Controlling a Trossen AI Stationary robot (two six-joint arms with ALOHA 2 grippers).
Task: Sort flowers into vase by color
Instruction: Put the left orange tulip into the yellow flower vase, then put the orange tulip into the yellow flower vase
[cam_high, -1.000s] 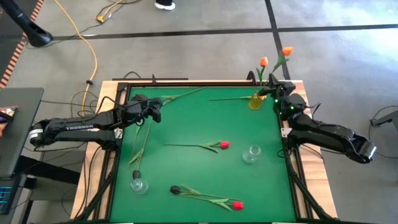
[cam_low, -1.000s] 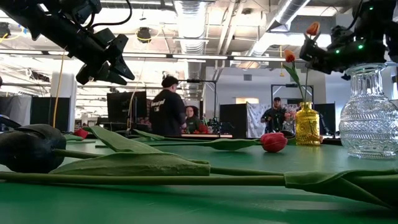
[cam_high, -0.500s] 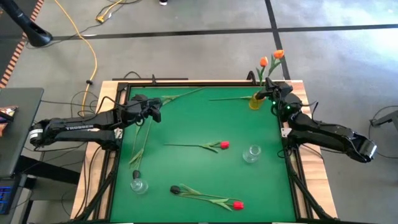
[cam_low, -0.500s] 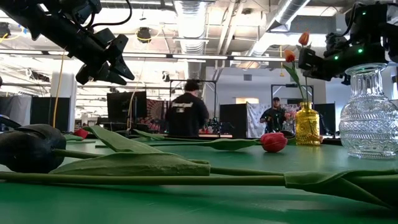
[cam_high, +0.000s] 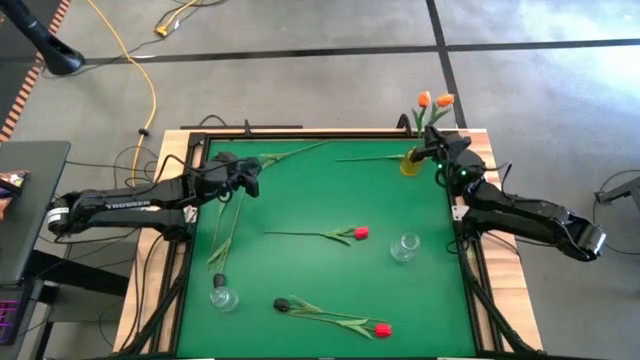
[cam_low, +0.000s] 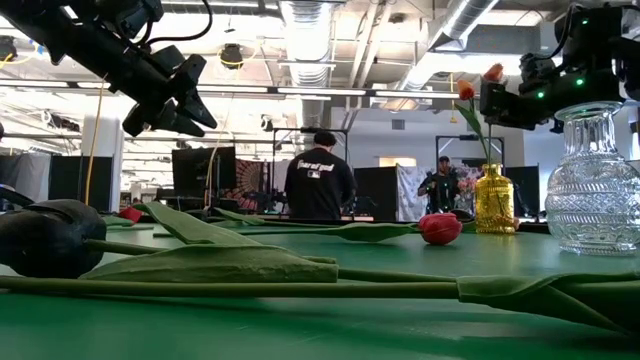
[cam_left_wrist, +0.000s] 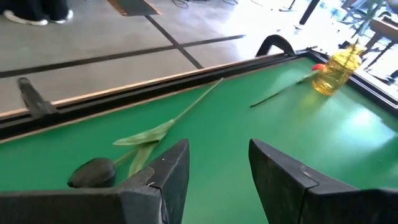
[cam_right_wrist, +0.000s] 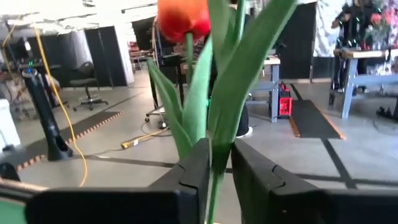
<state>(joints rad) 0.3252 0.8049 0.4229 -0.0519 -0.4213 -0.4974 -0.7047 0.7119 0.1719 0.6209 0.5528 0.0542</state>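
orange tulips (cam_high: 432, 99) upright in yellow vase (cam_high: 411, 162)

The high view looks straight down on the whole green worktop (cam_high: 330, 200) from well above. The low view sits at worktop level, close behind a dark tulip (cam_low: 45, 235), facing the room; both share the yellow vase (cam_high: 411, 162). The left wrist view looks past the left tool (cam_left_wrist: 214, 171) toward that vase. The right wrist view is tight on stems between the right tool (cam_right_wrist: 219, 163)

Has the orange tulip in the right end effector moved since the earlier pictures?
Yes. Its head dropped toward the other orange tulip over the yellow vase.
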